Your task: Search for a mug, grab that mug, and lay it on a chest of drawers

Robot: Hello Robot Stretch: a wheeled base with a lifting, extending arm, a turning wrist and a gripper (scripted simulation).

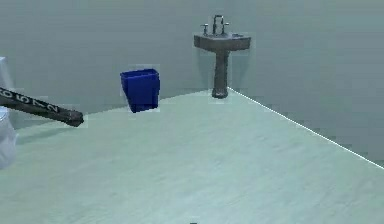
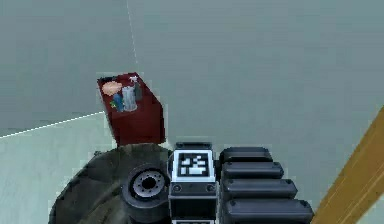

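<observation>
Searching is where I judge we are: the red box [image 2: 140, 122] by the far wall [image 2: 250, 60] holds small things [image 2: 124, 96], maybe a mug, I cannot tell. I cannot read the claw [image 2: 148, 187]; grab and chest of drawers remain.

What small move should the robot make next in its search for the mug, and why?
Probably turn toward the red box for a closer look: it holds small things too small to name, so it seems worth checking. Ahead stand a pedestal sink and a blue bin.
</observation>
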